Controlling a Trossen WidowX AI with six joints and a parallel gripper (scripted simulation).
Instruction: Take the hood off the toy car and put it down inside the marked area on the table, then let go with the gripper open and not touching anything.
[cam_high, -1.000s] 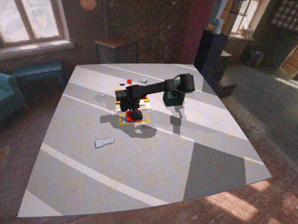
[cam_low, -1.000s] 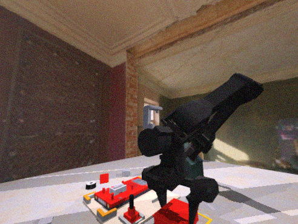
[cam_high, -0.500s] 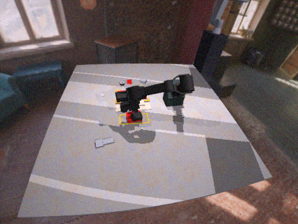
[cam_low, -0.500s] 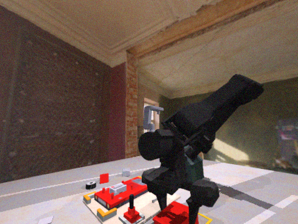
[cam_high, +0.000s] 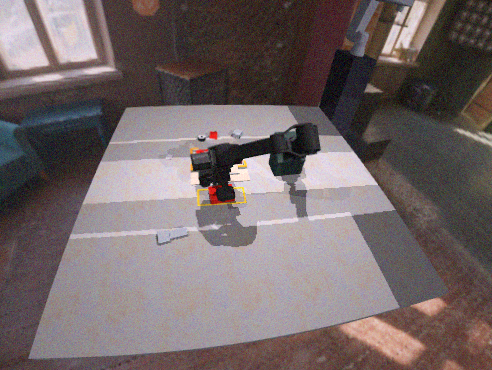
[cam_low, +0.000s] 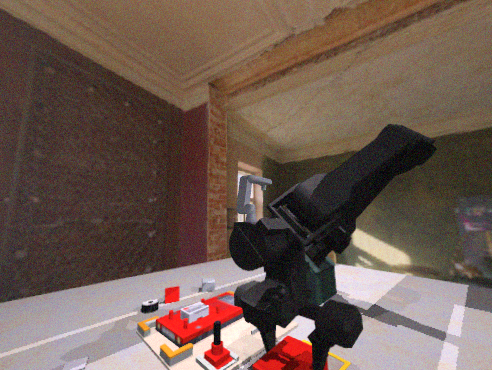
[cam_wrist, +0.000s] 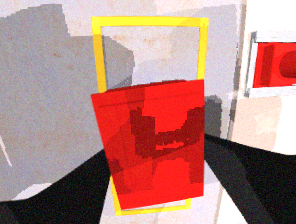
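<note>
The red hood (cam_high: 214, 198) (cam_low: 285, 350) (cam_wrist: 172, 175) is a flat box-like panel. My gripper (cam_high: 222, 194) (cam_low: 294, 356) (cam_wrist: 154, 145) is shut on it, one black finger at each long side. The marked area is a yellow outline (cam_high: 198, 198) (cam_low: 340, 361) (cam_wrist: 150, 21). The hood is low over its near part in the wrist view and covers some of its line; whether it touches the table I cannot tell. The red toy car (cam_low: 220, 312) stands hoodless with a grey block in its front; the arm mostly hides it in the top view.
A cream board (cam_high: 241, 176) lies beside the marked area, with orange corner brackets (cam_low: 176, 352). A red fixture with a black post (cam_low: 217, 345) stands close by. A wheel (cam_high: 201, 138) (cam_low: 149, 305), a red piece (cam_high: 213, 135) (cam_low: 172, 294) and a grey piece (cam_high: 237, 134) (cam_low: 207, 285) lie behind.
</note>
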